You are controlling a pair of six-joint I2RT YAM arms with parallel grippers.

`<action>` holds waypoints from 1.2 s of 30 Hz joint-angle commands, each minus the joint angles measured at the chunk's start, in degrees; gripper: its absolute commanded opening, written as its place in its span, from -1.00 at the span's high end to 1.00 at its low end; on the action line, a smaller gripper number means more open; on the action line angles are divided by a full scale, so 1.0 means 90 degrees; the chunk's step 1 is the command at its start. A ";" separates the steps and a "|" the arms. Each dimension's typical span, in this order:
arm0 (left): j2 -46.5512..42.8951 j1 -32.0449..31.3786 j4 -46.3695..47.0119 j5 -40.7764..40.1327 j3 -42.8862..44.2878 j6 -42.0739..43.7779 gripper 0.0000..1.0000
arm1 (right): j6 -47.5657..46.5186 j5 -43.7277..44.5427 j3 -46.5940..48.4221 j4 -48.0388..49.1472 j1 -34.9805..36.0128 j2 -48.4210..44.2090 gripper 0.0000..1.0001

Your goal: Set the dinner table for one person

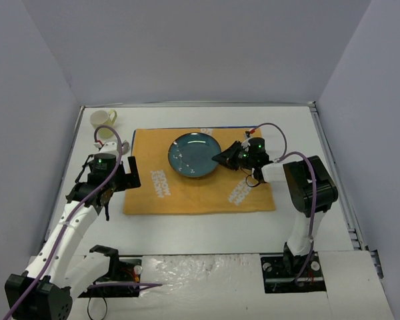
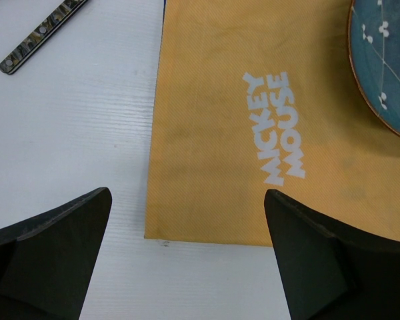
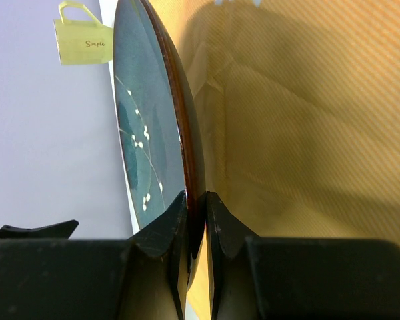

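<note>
Seating the plate on the mat, judged as the step in hand. Spreading under everything, the dinner table, white and flat, directly beneath both arms, with bare tabletop on every side of the mat. Lying across its middle, the orange-yellow placemat. Sitting on the mat's far half, the blue plate, pinched at its right rim by the right gripper, one jaw above the edge and one below. Hard to tell from the wrist view whether that side rests fully down or is raised a little. Hovering high over the mat's left edge, the left gripper, spread wide and empty. Standing at the far left corner, a pale mug; lying near it, a patterned cutlery handle. Calls next for easing the rim down, parting the right jaws and backing off rightward without dragging the plate.
</note>
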 commanded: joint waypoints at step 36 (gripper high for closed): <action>0.0044 -0.0001 -0.0010 -0.0107 0.0298 -0.0297 -0.94 | -0.2886 0.1237 0.0705 -0.3053 -0.0109 -0.1144 -0.50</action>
